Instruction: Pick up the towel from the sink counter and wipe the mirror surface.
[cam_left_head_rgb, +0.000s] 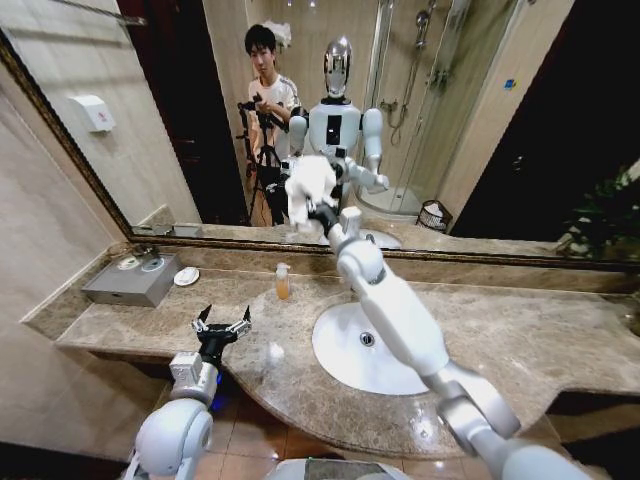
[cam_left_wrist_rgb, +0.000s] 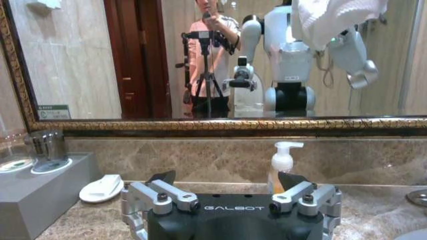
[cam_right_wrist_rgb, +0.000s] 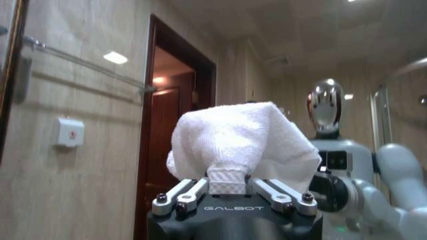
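Observation:
A bunched white towel (cam_left_head_rgb: 308, 185) sits in my right gripper (cam_left_head_rgb: 318, 208), which is shut on it. The right arm reaches over the sink counter (cam_left_head_rgb: 530, 340) and holds the towel up at the lower middle of the mirror (cam_left_head_rgb: 180, 120). Whether the cloth touches the glass I cannot tell. In the right wrist view the towel (cam_right_wrist_rgb: 240, 145) covers the tips of the right gripper (cam_right_wrist_rgb: 227, 182). My left gripper (cam_left_head_rgb: 224, 320) hovers open and empty over the counter's front left. The left wrist view shows this left gripper (cam_left_wrist_rgb: 227, 180), with the towel (cam_left_wrist_rgb: 333, 20) high up at the mirror (cam_left_wrist_rgb: 100, 60).
An oval white basin (cam_left_head_rgb: 365, 350) lies under the right arm. A soap pump bottle (cam_left_head_rgb: 283, 282) stands by the back ledge. Further left are a white soap dish (cam_left_head_rgb: 186, 276) and a grey tray (cam_left_head_rgb: 130, 280) with cups. The mirror reflects a person with a tripod.

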